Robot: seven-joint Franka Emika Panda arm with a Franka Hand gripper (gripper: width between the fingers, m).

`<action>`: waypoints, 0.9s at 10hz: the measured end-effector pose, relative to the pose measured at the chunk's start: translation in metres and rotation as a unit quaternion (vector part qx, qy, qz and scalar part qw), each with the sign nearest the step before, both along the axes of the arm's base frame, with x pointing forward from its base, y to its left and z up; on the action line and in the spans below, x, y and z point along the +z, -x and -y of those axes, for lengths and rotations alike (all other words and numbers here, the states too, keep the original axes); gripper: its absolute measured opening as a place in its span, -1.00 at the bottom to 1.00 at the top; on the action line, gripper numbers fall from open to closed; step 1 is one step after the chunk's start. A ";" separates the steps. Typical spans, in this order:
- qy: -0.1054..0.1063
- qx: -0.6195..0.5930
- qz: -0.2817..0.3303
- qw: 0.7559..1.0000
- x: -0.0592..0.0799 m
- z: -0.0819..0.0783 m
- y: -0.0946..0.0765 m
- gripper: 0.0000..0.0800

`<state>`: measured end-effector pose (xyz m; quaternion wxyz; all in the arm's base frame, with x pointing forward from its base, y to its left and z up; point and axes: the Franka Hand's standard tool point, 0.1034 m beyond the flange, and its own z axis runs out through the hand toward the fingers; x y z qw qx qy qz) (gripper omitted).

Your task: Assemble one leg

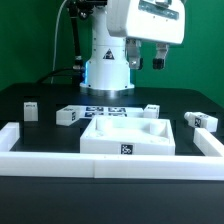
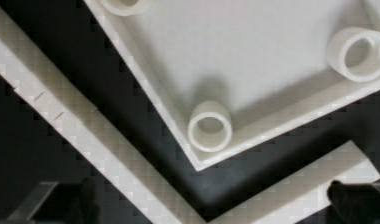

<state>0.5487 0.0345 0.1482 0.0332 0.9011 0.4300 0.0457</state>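
Several legs, small white posts with tags, lie on the black table: one (image 1: 30, 108) at the exterior view's left, one (image 1: 68, 115) left of centre, one (image 1: 150, 110) behind the panel, one (image 1: 201, 120) at the right. My gripper (image 1: 146, 62) hangs high above the table, open and empty, well above the legs. The large white square panel (image 1: 110, 138) lies in the middle. In the wrist view my gripper (image 2: 205, 198) is open, with dark fingertips (image 2: 354, 198) at the frame's edge. Below it is a panel corner with a round socket (image 2: 213, 127). No leg shows in the wrist view.
Long white border rails (image 1: 100, 162) run along the front and both sides, and meet in a corner in the wrist view (image 2: 116, 160). The marker board (image 1: 105, 110) lies behind the panel at the robot's base. Two more sockets (image 2: 363, 50) show on the panel.
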 end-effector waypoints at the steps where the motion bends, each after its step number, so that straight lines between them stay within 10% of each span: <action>1: 0.000 0.000 0.000 1.000 0.000 0.000 0.000 0.62; 9: 0.003 0.048 0.003 0.999 -0.009 0.000 0.009 0.62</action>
